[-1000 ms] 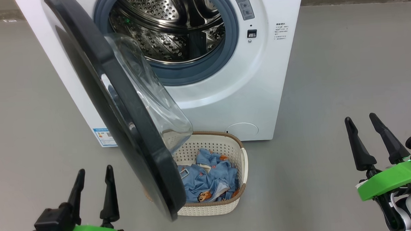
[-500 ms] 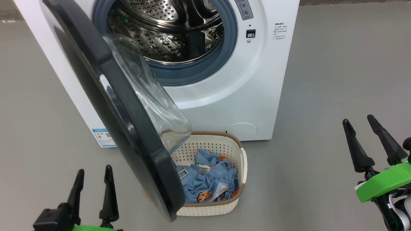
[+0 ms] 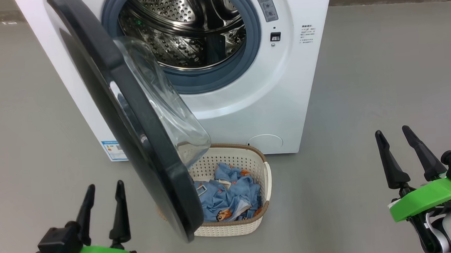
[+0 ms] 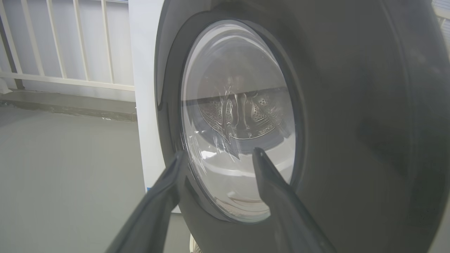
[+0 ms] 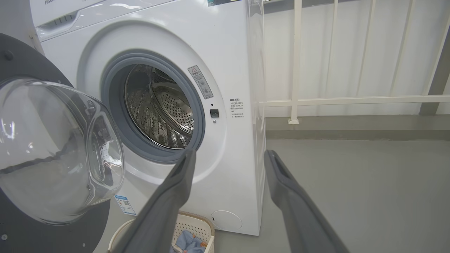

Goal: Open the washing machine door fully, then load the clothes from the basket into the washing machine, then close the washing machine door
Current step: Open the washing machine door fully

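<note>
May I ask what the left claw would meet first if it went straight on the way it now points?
Most likely the door, at its window; the distance is unclear.

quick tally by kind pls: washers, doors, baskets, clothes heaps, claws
washing machine: 1
washing machine door: 1
basket: 1
heap of clothes: 1 (separate garments cannot be counted)
claws: 2, the left claw and the right claw, both open
total: 6
</note>
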Available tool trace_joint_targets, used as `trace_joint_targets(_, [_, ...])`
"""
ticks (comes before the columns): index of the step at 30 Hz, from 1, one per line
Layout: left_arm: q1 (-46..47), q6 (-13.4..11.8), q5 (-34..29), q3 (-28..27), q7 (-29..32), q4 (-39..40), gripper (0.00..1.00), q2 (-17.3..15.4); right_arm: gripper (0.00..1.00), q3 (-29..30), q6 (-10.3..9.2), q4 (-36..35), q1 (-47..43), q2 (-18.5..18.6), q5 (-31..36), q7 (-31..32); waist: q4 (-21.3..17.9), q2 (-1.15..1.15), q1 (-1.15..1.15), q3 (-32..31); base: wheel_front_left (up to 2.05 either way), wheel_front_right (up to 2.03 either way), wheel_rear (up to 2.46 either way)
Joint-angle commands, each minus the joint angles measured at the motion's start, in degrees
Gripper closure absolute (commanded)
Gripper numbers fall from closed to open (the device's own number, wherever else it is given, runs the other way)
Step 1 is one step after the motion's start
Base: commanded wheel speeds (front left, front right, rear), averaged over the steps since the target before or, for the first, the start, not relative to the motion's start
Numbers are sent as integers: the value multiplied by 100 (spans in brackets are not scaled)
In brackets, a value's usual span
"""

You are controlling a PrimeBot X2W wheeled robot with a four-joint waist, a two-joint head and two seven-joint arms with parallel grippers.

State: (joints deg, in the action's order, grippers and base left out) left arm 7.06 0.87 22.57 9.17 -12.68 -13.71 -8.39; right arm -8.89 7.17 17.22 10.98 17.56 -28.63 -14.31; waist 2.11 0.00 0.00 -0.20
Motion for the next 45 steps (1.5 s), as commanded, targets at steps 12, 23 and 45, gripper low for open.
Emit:
trace_joint_targets(12, [333,-65,19,-139,-127,375,100,-107,0,-84,32,-132,34,35,48,-69,27,0,0,-14,0,0,0])
trace_joint_targets(23, [538,-102,-235,6,-190,1348,100,-86,0,-113,32,-132,43,38,19,-69,27,0,0,0,0,0,0])
trace_joint_targets(45, [393,258,-212,1215,561,2385,100,78,0,-182,32,-137,67,-15,7,-69,-130,0,0,61,0,0,0])
